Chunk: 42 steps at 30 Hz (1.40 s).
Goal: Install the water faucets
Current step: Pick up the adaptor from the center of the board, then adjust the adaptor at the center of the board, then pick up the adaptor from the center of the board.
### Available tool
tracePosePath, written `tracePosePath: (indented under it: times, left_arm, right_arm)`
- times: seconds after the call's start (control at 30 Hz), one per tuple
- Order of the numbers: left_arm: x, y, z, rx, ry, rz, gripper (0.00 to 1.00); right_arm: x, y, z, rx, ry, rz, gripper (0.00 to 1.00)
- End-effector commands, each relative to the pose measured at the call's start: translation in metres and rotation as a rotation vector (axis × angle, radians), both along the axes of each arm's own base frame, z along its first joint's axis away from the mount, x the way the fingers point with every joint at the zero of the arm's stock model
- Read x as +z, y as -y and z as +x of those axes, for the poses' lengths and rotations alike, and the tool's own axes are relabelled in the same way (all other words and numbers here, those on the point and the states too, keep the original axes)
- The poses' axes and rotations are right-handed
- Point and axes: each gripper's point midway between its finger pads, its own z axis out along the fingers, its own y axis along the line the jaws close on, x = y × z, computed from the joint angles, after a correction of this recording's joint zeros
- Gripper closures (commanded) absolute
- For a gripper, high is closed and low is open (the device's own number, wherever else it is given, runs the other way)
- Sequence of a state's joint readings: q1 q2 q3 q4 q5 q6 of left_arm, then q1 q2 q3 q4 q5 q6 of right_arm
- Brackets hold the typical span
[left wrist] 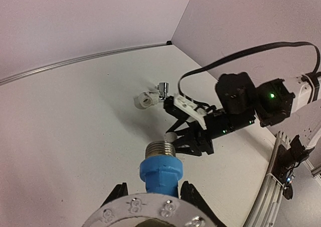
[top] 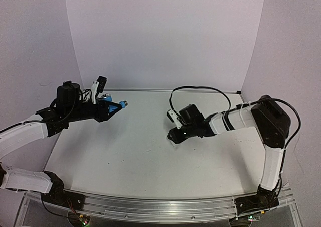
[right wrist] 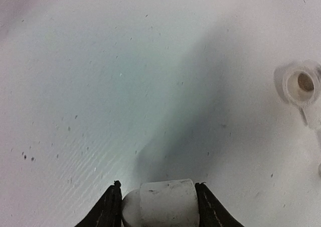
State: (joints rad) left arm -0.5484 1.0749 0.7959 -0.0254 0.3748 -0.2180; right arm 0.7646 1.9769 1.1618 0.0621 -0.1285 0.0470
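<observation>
The blue water faucet (left wrist: 159, 173), with a silver threaded end, sticks out of my left gripper (left wrist: 154, 191), which is shut on it and held above the table at the left (top: 111, 107). The silver water faucet (left wrist: 163, 89) lies on the table beside a loose white pipe fitting (left wrist: 145, 101). My right gripper (right wrist: 158, 204) is down at the table near the middle (top: 173, 136). Its fingers press on both sides of another white pipe fitting (right wrist: 166, 202). In the right wrist view the loose fitting (right wrist: 302, 83) lies at the far right.
The white table (top: 125, 151) is walled by white panels at the back and both sides. A black cable (top: 200, 90) loops above the right arm. An aluminium rail (top: 165, 209) runs along the near edge.
</observation>
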Motion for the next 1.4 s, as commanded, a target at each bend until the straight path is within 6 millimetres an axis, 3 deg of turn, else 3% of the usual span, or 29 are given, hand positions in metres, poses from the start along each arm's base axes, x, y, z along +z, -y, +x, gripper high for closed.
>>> tracePosePath:
  times: [0.0, 0.2, 0.33, 0.5, 0.57, 0.63, 0.7, 0.77, 0.87, 0.9, 1.03, 1.17, 1.27, 1.37]
  left_arm:
    - [0.026, -0.004, -0.006, -0.001, 0.061, -0.054, 1.0]
    - [0.036, -0.01, -0.014, 0.001, 0.085, -0.058, 1.0]
    - [0.042, -0.013, -0.017, 0.006, 0.104, -0.057, 1.0]
    - [0.037, -0.011, -0.014, 0.002, 0.089, -0.05, 1.0]
    - [0.035, -0.008, -0.013, -0.012, 0.078, -0.048, 1.0]
    - [0.032, -0.006, -0.012, -0.02, 0.072, -0.044, 1.0]
    - [0.03, -0.005, -0.011, -0.02, 0.068, -0.039, 1.0]
    - [0.028, -0.003, -0.01, -0.025, 0.062, -0.036, 1.0]
    - [0.029, -0.003, -0.012, -0.036, 0.067, -0.037, 1.0]
    - [0.029, -0.003, -0.013, -0.036, 0.071, -0.037, 1.0]
    - [0.027, -0.006, -0.013, -0.024, 0.08, -0.028, 1.0]
    - [0.024, -0.007, -0.013, -0.022, 0.081, -0.019, 1.0]
    - [0.023, -0.006, -0.013, -0.026, 0.083, -0.018, 1.0]
    - [0.023, -0.004, -0.015, -0.041, 0.08, -0.024, 1.0]
  right_arm:
    - [0.107, -0.037, 0.014, 0.021, 0.447, 0.558, 0.97]
    - [0.087, -0.033, -0.002, -0.017, 0.652, 0.66, 0.98]
    - [0.065, -0.04, -0.025, 0.016, 0.712, 0.595, 0.92]
    - [0.063, -0.034, -0.04, -0.005, 0.702, 0.566, 0.91]
    - [0.061, -0.029, -0.048, -0.005, 0.666, 0.566, 0.73]
    - [0.055, -0.023, -0.055, -0.014, 0.658, 0.536, 0.45]
    - [0.054, -0.016, -0.06, -0.023, 0.653, 0.522, 0.28]
    - [0.061, -0.011, -0.066, -0.022, 0.65, 0.526, 0.15]
    - [0.072, -0.004, -0.078, 0.025, 0.612, 0.472, 0.04]
    - [0.077, -0.006, -0.082, 0.059, 0.59, 0.434, 0.02]
    - [0.058, -0.024, -0.114, 0.405, 0.352, 0.086, 0.02]
    - [0.046, -0.002, -0.144, 0.697, 0.207, -0.215, 0.02]
    - [0.062, 0.0, -0.142, 0.834, 0.326, -0.266, 0.02]
    - [0.092, -0.012, -0.122, 0.903, 0.378, -0.242, 0.02]
